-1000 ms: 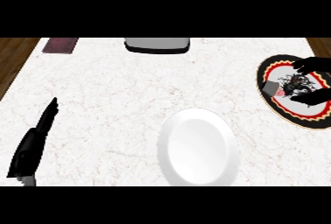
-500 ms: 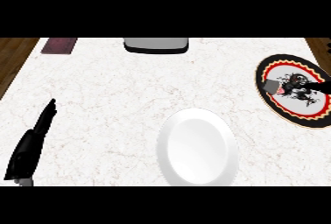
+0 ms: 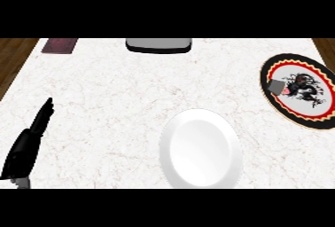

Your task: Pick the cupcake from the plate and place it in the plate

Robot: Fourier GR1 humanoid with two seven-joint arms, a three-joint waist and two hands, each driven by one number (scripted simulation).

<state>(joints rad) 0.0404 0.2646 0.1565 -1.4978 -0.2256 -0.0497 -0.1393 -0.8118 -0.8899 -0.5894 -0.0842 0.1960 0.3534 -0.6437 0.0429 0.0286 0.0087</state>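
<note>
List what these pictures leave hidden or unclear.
- Right hand: in no view.
- Left hand, head view: its lower part is cut off by the bottom edge.
- Cupcake on the patterned plate: too small to make out details.
- Grey object and dark red item: cut off at the top edge.

The counter (image 3: 131,88) is white marble with faint pinkish-brown veins, edged by dark brown wood at the far corners. One plate (image 3: 200,148) is plain white; the other plate (image 3: 296,66) has a black rim, a red and yellow zigzag ring, and a white centre with a black figure. The cupcake (image 3: 277,88) is grey, the left hand (image 3: 26,144) black, and a maroon object (image 3: 60,45) and a grey and black object (image 3: 159,44) sit at the far edge.
</note>
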